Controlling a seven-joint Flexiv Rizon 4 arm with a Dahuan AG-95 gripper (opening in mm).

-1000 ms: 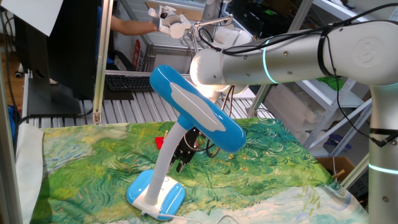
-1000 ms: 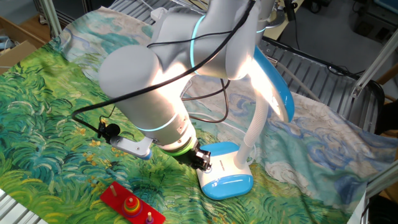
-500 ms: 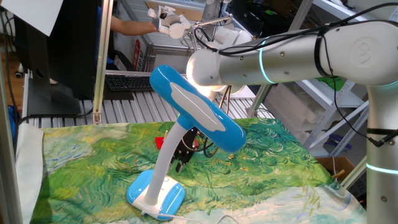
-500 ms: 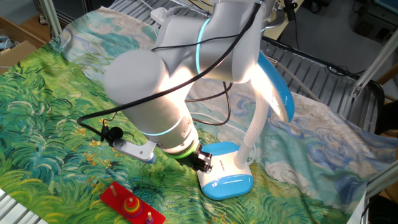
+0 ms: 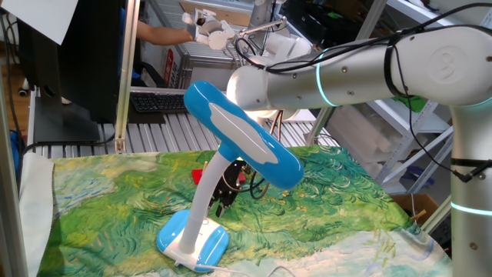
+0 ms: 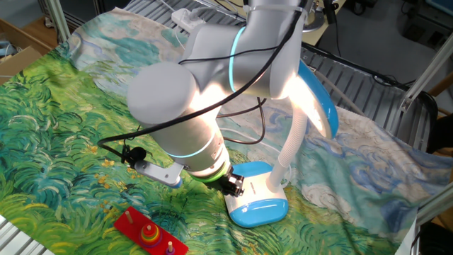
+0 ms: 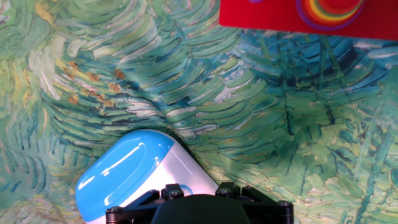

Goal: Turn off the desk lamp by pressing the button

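The desk lamp stands on the painted cloth, with its sky-blue head [image 5: 240, 140] on a curved white neck [image 5: 206, 194] over an oval blue-and-white base [image 5: 192, 240]. It is lit and shines on my arm. In the other fixed view its head [image 6: 316, 95] is at the right and its base [image 6: 258, 197] is low in the middle. My gripper [image 6: 234, 185] is down at the white end of the base. It shows behind the neck in one fixed view [image 5: 224, 200]. In the hand view the black gripper [image 7: 198, 198] hangs over the base [image 7: 134, 171] and partly covers a thin blue ring there. Its fingertips are hidden.
A red board with a rainbow ring stack [image 6: 150, 234] lies near the front of the cloth and also shows in the hand view [image 7: 311, 14]. A metal roller rack [image 5: 154, 135] runs behind the table. A cardboard box [image 6: 21, 49] sits at the left.
My arm's big joints have shifted a little toward the lamp, while the gripper stays low at the base. The lamp is lit throughout.
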